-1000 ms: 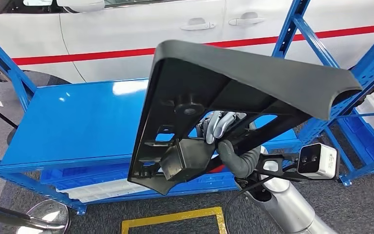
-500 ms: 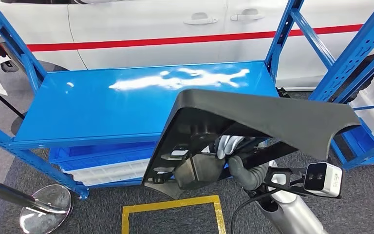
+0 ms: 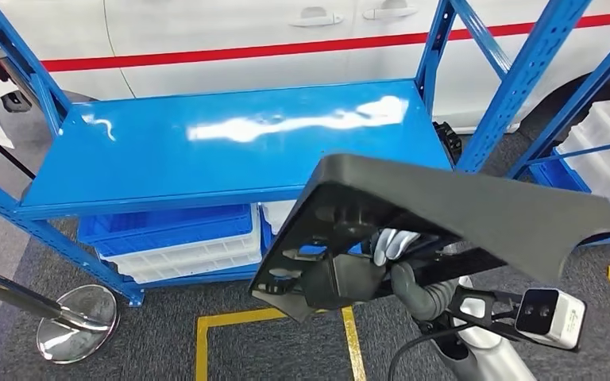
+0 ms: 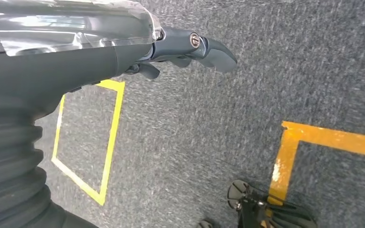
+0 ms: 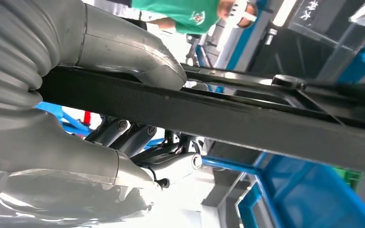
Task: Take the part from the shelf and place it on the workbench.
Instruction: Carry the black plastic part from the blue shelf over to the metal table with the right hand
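One large dark part [image 3: 445,210], a moulded plastic panel with a curved outer skin and ribbed underside, fills the lower right of the head view, held in the air by the robot's right hand [image 3: 397,258]. The pale fingers [image 3: 388,242] curl around a black bar on the part's underside, the thick grey thumb pressing from below; the right wrist view shows the same bar [image 5: 228,118] clamped between thumb and fingers. The part hangs in front of the blue workbench [image 3: 167,167], whose glossy top spans the centre of the frame, overlapping its near right corner. The left hand [image 4: 190,47], at the upper left of its wrist view, holds nothing over grey carpet [image 4: 218,123] marked with yellow lines, its dark fingers loosely extended. A white car [image 3: 230,32] with a red barrier belt in front of it stands behind the workbench
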`<state>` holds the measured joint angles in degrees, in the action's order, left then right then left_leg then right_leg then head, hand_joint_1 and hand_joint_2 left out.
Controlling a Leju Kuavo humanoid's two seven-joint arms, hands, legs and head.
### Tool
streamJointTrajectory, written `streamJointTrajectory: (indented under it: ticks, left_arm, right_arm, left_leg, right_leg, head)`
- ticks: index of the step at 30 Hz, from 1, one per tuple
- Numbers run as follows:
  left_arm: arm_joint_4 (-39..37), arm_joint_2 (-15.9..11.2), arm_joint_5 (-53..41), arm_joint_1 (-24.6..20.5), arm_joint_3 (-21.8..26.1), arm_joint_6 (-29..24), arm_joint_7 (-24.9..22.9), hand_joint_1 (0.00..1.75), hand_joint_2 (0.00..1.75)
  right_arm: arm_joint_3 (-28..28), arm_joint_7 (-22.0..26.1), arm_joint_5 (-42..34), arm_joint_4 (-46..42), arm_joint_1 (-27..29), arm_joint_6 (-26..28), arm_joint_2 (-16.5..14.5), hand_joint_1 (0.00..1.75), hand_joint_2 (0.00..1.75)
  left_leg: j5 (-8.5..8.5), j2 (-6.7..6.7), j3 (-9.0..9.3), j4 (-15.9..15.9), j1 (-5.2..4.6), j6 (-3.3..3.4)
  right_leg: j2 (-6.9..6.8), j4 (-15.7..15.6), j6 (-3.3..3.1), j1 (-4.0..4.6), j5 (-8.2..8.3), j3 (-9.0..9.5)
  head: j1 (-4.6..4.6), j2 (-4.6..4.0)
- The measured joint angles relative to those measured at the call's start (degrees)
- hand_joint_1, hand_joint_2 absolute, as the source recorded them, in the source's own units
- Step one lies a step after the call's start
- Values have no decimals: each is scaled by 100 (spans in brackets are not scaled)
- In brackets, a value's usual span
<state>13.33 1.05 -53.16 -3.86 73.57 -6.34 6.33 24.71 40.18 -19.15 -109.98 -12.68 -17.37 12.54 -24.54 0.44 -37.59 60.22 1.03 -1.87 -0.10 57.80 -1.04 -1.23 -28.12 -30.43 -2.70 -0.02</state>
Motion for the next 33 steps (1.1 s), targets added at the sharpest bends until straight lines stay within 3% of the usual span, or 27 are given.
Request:
streamJointTrajectory:
  ticks: [2,3,4,5,6,7,8,10,12,14,15,18,19,20,21,23,25,29,31,33]
  left_arm:
    - [0,1,12,-5,26,54,101,0,175]
    - [0,1,15,-10,38,70,139,0,175]
    - [0,1,19,-12,49,78,161,0,175]
    - [0,2,22,-12,57,78,173,0,175]
    - [0,4,29,-12,64,73,175,0,175]
    - [0,5,41,-13,69,64,175,0,175]
    - [0,6,58,-18,73,54,175,0,175]
    - [0,10,98,-35,86,33,175,0,175]
    - [0,19,132,-44,115,18,173,0,175]
    - [0,40,154,-39,152,11,171,0,175]
    - [0,53,159,-39,172,11,169,0,175]
    - [0,94,159,-43,210,8,155,0,175]
    - [0,103,156,-40,214,4,142,0,175]
    - [0,109,152,-37,215,-1,130,0,175]
    - [0,114,145,-34,216,-13,117,0,175]
    - [0,127,117,-33,217,-47,91,0,175]
    - [0,140,95,-38,217,-97,55,0,175]
    - [0,143,53,-43,217,-186,-26,0,175]
    - [0,139,32,-44,217,-208,-65,0,175]
    - [0,134,20,-42,217,-232,-94,0,175]
  right_arm:
    - [-81,2,59,-27,18,-143,-7,173,175]
    - [-131,2,108,-34,41,-240,-21,173,175]
    - [-185,1,160,-39,74,-347,-49,173,175]
    - [-236,1,206,-42,112,-450,-88,173,175]
    - [-278,1,245,-45,145,-539,-137,173,175]
    - [-311,1,280,-48,166,-611,-190,173,175]
    - [-334,1,309,-48,176,-663,-240,173,175]
    - [-367,1,362,-49,177,-745,-347,173,175]
    - [-388,1,408,-49,177,-831,-450,173,175]
    - [-411,1,456,-49,178,-924,-536,173,175]
    - [-424,1,475,-49,177,-962,-567,173,175]
    - [-471,1,495,-49,180,-1012,-619,173,175]
    - [-493,1,493,-49,184,-1021,-628,173,175]
    - [-519,1,489,-49,189,-1031,-633,173,175]
    - [-549,1,483,-49,192,-1046,-636,173,175]
    - [-616,1,468,-49,194,-1092,-637,173,175]
    - [-674,1,461,-48,204,-1149,-646,173,175]
    - [-770,2,449,-50,284,-1300,-671,173,175]
    - [-823,2,440,-63,335,-1419,-684,173,175]
    - [-884,2,470,-80,401,-1536,-701,173,175]
  left_leg:
    - [-562,-2,-193,670,13,-38]
    - [-764,-2,-273,1050,15,-50]
    - [-826,-2,-304,1331,15,-55]
    - [-744,-2,-261,1445,14,-51]
    - [-564,-2,-127,1362,12,-35]
    - [-374,-4,98,1092,9,-7]
    - [-287,-6,380,690,2,32]
    - [-372,-10,890,-95,-32,100]
    - [-478,-12,1060,-415,-74,148]
    - [-414,-1,1043,-465,-61,217]
    - [-369,8,1025,-484,-50,260]
    - [-257,24,903,-482,-59,338]
    - [-233,24,858,-471,-66,341]
    - [-214,23,819,-454,-70,340]
    - [-204,21,786,-432,-72,337]
    - [-204,16,737,-370,-75,322]
    - [-213,14,684,-297,-98,277]
    - [-221,35,625,-249,-104,160]
    - [-457,21,505,54,-92,103]
    - [-874,10,200,795,-69,55]
  right_leg:
    - [-10,-6,-58,9,108,-118]
    - [-13,-4,-67,21,151,-179]
    - [-15,-1,-67,34,196,-244]
    - [-17,3,-66,45,239,-310]
    - [-15,6,-60,54,283,-373]
    - [-12,9,-49,62,329,-427]
    - [-9,12,-35,66,371,-467]
    - [-8,18,18,74,441,-505]
    - [-15,8,95,65,506,-511]
    - [-14,42,166,51,492,-538]
    - [-9,167,189,49,382,-595]
    - [2,1202,232,45,-260,-1006]
    - [2,1524,242,45,-395,-1113]
    - [2,1657,246,45,-421,-1127]
    - [1,1558,242,45,-340,-1024]
    - [0,823,198,51,-40,-562]
    - [-1,188,131,77,119,-217]
    - [35,42,16,86,164,-205]
    - [53,4,-46,55,209,-215]
    - [84,4,-76,53,237,-250]
  head:
    - [-1,0]
    - [-1,0]
    - [-1,0]
    - [-1,0]
    - [-1,0]
    - [-1,0]
    - [-1,0]
    - [-1,0]
    - [-1,0]
    - [0,0]
    - [1,0]
    - [1,0]
    - [1,0]
    - [1,0]
    - [1,0]
    - [1,0]
    - [1,0]
    - [-1,0]
    - [0,0]
    - [-1,0]
